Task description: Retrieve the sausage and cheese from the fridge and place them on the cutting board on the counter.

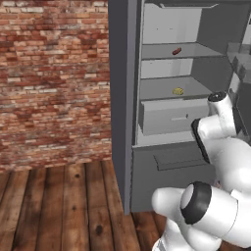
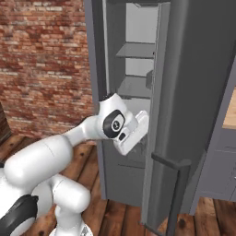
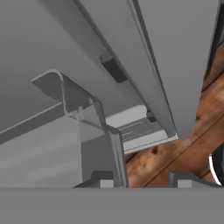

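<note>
The fridge (image 1: 122, 98) stands open, its door (image 2: 184, 92) swung out edge-on in the right base view. The sausage (image 1: 176, 51), a short reddish-brown piece, lies on the upper shelf. One shelf below it sits the pale yellow cheese (image 1: 178, 91). My gripper (image 2: 142, 126) is low at the inner side of the open door, well below and to the right of both foods. In the hand view its fingertips (image 3: 103, 178) stand apart with only wooden floor between them; the gripper (image 3: 143, 178) holds nothing I can see. The cutting board is out of view. A strip of the counter (image 2: 230, 110) shows at far right.
A pale drawer (image 1: 174, 116) sits under the cheese shelf. A dark bar handle (image 2: 177, 184) runs down the lower door front. A door bin (image 3: 94, 144) is close by the left fingertip. A brick wall (image 1: 54, 78) and wooden floor (image 1: 59, 206) lie left of the fridge.
</note>
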Robot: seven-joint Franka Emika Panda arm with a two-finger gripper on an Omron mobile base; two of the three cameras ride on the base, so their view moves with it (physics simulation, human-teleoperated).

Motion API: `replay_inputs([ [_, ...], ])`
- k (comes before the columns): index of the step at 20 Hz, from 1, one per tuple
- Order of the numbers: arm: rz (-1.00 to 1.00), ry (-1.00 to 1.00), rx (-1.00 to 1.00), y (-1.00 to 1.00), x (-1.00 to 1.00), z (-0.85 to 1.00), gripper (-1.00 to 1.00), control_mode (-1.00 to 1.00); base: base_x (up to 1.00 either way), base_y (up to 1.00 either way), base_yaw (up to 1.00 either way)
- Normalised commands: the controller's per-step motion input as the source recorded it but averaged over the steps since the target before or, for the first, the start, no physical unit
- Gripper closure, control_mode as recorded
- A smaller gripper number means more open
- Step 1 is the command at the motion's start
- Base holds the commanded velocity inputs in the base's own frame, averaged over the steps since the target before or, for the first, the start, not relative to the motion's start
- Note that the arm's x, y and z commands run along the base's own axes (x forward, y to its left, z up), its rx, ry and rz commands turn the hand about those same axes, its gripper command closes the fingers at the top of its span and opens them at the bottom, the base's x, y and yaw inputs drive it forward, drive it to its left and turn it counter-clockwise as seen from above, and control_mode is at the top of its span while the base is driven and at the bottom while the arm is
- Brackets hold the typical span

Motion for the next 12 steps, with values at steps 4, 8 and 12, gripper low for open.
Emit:
replay_inputs([
  [4, -0.09, -0.02, 0.06, -0.80, -0.24, 0.00, -1.00, -1.00, 0.00, 0.00, 0.00],
  [8, -0.09, -0.03, 0.06, -0.80, -0.21, 0.00, -1.00, -1.00, 0.00, 0.00, 0.00],
  [12, -0.09, -0.02, 0.07, -0.81, -0.18, 0.00, -1.00, -1.00, 0.00, 0.00, 0.00],
])
